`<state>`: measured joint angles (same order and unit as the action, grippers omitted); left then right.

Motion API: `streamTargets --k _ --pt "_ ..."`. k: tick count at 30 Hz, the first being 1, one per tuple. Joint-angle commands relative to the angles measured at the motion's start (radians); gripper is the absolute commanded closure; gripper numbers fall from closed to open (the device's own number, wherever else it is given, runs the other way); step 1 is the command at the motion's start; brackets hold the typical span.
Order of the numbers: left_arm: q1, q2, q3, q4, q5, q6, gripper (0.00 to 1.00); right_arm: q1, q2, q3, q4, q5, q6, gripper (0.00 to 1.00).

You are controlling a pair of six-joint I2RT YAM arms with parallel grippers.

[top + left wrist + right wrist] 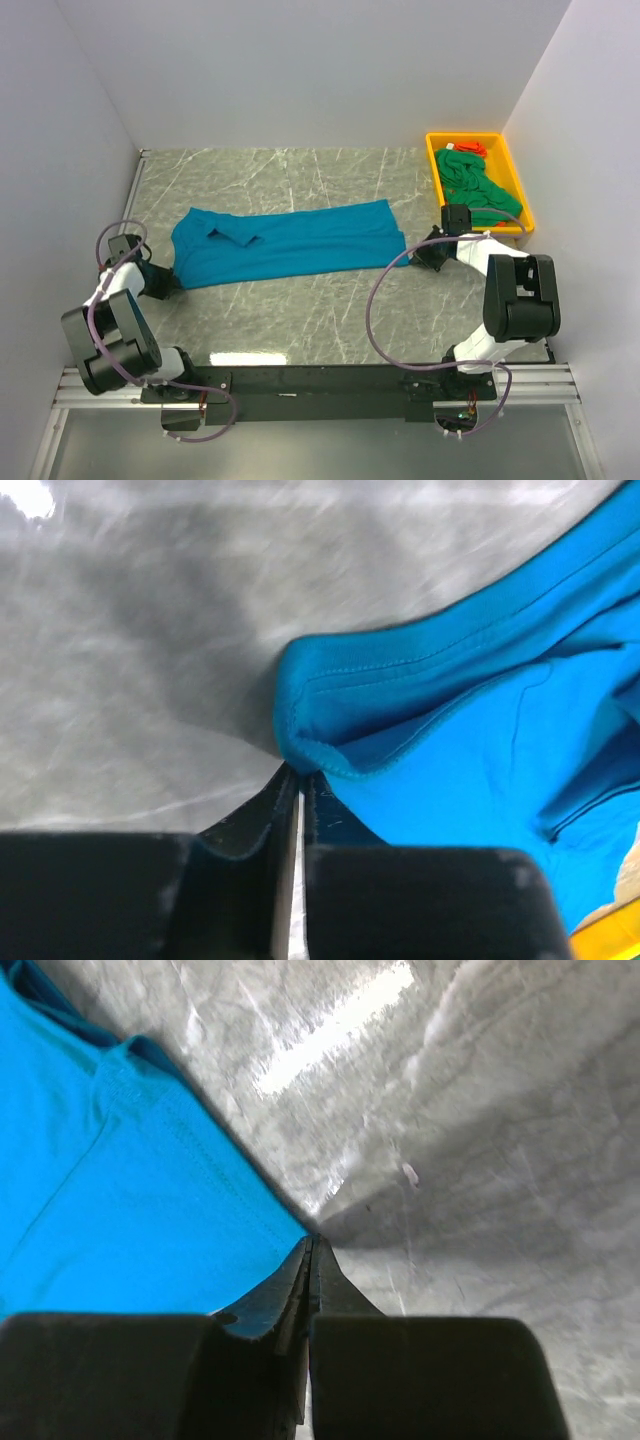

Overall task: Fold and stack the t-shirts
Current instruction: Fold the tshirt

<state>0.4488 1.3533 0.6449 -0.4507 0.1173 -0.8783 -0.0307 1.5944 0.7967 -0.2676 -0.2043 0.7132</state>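
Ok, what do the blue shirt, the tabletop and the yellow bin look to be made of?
The teal-blue t-shirt: soft matte knit cloth, judging by stitched hems and limp folds. The tabletop: grey stone or marble-look laminate, white veins, glossy glare; which is unclear. The bin: likely smooth moulded plastic, rigid uniform yellow walls.
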Motion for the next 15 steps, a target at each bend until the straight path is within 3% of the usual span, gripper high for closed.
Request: streamTargets --k 1,4,5,7,8,12,15 --pt "0.008 -0.081 -0.040 0.004 0.036 -0.016 0.87 -0.011 -0.059 -0.007 -0.051 0.042 -0.064 1.00" --pt "0.010 -0.135 -0.065 -0.017 0.036 -0.024 0.74 -0.011 -0.077 -0.019 -0.074 0.045 -0.086 0.93" --pt "0.008 -0.150 -0.068 -0.026 0.033 -0.024 0.63 -0.011 -0.099 -0.025 -0.079 0.055 -0.092 0.83" --pt "0.008 -0.187 -0.065 -0.052 0.012 -0.019 0.52 -0.005 -0.122 -0.028 -0.100 0.072 -0.110 0.72" --pt "0.008 -0.198 -0.054 -0.063 0.004 -0.013 0.40 0.000 -0.149 -0.025 -0.117 0.089 -0.116 0.63" --pt "0.007 -0.259 -0.004 -0.114 -0.030 0.012 0.33 0.026 -0.214 0.015 -0.160 0.138 -0.147 0.53" --pt "0.004 -0.312 0.045 -0.135 -0.027 0.044 0.32 0.135 -0.254 0.062 -0.188 0.177 -0.175 0.51"
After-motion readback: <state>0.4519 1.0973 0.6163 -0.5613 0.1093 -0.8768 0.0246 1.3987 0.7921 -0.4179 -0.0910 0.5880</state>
